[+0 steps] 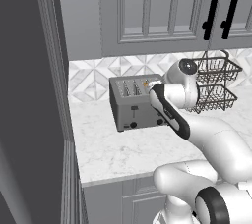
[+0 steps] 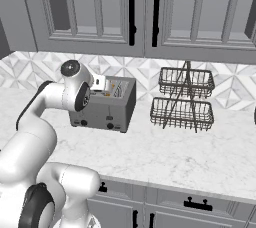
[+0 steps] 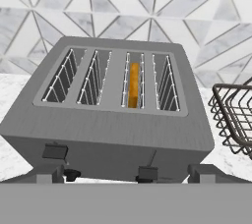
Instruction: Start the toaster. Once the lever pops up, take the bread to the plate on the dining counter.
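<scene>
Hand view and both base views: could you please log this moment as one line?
gripper: open, above toaster | bread: in third slot | levers: right pressed, left not pressed

Toaster (image 3: 110, 115): boxy grey metal, four top slots, two black slide levers and black knobs on front; stood upright on marble surface (image 1: 113, 149), near tiled back wall, left of wire basket rack.
Bread (image 3: 133, 84): thin orange-tan slice, stood on edge in third slot from left as seen from hand view, sunk within slot, top edge below slot rim.
</scene>
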You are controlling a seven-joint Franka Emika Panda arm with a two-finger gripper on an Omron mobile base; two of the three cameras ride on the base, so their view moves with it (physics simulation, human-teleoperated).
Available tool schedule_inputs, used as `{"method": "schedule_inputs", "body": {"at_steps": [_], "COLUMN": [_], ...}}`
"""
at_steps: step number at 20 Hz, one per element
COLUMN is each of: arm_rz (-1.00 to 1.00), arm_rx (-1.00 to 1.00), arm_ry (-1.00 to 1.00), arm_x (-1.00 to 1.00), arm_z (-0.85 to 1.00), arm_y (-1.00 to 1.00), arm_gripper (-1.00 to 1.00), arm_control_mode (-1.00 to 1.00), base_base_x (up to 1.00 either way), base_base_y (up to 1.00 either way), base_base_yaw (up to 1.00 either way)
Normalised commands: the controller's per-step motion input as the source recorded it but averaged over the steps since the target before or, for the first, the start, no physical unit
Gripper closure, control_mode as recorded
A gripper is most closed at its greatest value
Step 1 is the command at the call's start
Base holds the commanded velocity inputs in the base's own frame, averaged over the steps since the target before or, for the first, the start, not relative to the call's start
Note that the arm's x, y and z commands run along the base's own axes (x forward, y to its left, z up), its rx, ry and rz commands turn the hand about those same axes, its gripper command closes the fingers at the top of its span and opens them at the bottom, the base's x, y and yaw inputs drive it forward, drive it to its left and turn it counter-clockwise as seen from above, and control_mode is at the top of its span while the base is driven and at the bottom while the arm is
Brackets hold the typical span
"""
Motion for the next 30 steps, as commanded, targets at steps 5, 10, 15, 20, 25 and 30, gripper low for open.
{"method": "schedule_inputs", "body": {"at_steps": [5, 10, 15, 20, 25, 30], "arm_rz": [0.00, 0.00, 0.00, 0.00, 0.00, 0.00], "arm_rx": [0.00, 0.00, 0.00, 0.00, 0.00, 0.00], "arm_ry": [0.00, 0.00, 0.00, 0.00, 0.00, 0.00], "arm_x": [0.00, 0.00, 0.00, 0.00, 0.00, 0.00], "arm_z": [0.00, 0.00, 0.00, 0.00, 0.00, 0.00], "arm_y": [0.00, 0.00, 0.00, 0.00, 0.00, 0.00], "arm_gripper": [-1.00, -1.00, -1.00, -1.00, -1.00, -1.00], "arm_control_mode": [-1.00, -1.00, -1.00, -1.00, -1.00, -1.00], "base_base_x": [0.00, 0.00, 0.00, 0.00, 0.00, 0.00], "base_base_y": [0.00, 0.00, 0.00, 0.00, 0.00, 0.00], "base_base_yaw": [0.00, 0.00, 0.00, 0.00, 0.00, 0.00]}}
